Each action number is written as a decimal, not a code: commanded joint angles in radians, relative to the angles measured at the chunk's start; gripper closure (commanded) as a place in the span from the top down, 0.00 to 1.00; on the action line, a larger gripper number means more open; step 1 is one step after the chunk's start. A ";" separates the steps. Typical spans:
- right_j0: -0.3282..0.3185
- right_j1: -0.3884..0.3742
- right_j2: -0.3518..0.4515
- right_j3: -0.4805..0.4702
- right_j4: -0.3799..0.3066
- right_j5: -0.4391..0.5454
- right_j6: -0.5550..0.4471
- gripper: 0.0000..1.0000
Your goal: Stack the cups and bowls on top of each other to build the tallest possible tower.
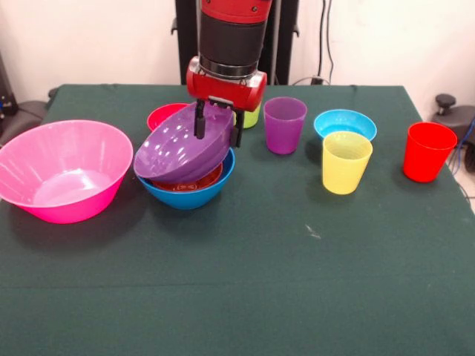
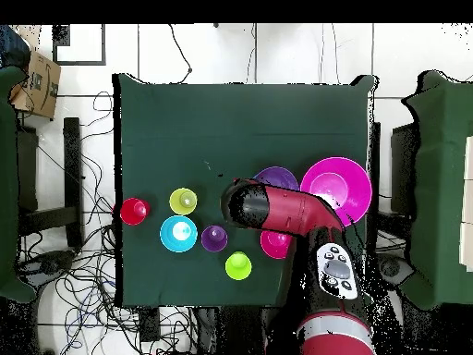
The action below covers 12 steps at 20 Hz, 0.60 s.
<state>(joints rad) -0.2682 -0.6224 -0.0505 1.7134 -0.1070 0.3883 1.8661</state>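
Note:
The tower has a blue bowl (image 1: 190, 194) as its base, with an orange-red bowl (image 1: 194, 182) nested inside. On top, the large purple bowl (image 1: 182, 148) (image 2: 275, 176) leans steeply, its high side to the right. My gripper (image 1: 218, 126) stands open, one finger in front of the purple bowl's wall and the other past its right rim. To the right stand the purple cup (image 1: 284, 124), yellow cup (image 1: 346, 162) and red cup (image 1: 428, 151). The light blue bowl (image 1: 345, 121) sits behind the yellow cup. The lime green cup (image 1: 252, 117) is partly hidden behind my gripper.
The very large pink bowl (image 1: 63, 172) (image 2: 340, 181) sits at the left, close to the tower. A small red bowl (image 1: 165, 115) lies just behind the tower. Dark green cloth (image 1: 245, 289) covers the table.

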 commanded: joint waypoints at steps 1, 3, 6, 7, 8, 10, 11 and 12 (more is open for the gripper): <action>-0.007 0.037 0.085 0.034 -0.009 0.043 0.057 1.00; -0.012 0.057 0.091 0.029 -0.014 0.018 0.056 1.00; -0.018 0.094 0.097 0.023 -0.021 -0.028 0.061 1.00; -0.020 0.119 0.101 0.014 -0.025 -0.057 0.066 1.00; -0.022 0.132 0.105 0.009 -0.027 -0.072 0.067 1.00; -0.021 0.163 0.107 -0.002 -0.031 -0.106 0.074 1.00; -0.020 0.179 0.108 -0.008 -0.033 -0.125 0.077 1.00; -0.019 0.186 0.107 -0.010 -0.034 -0.136 0.080 1.00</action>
<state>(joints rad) -0.2749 -0.5490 -0.0404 1.7126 -0.1065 0.3424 1.8661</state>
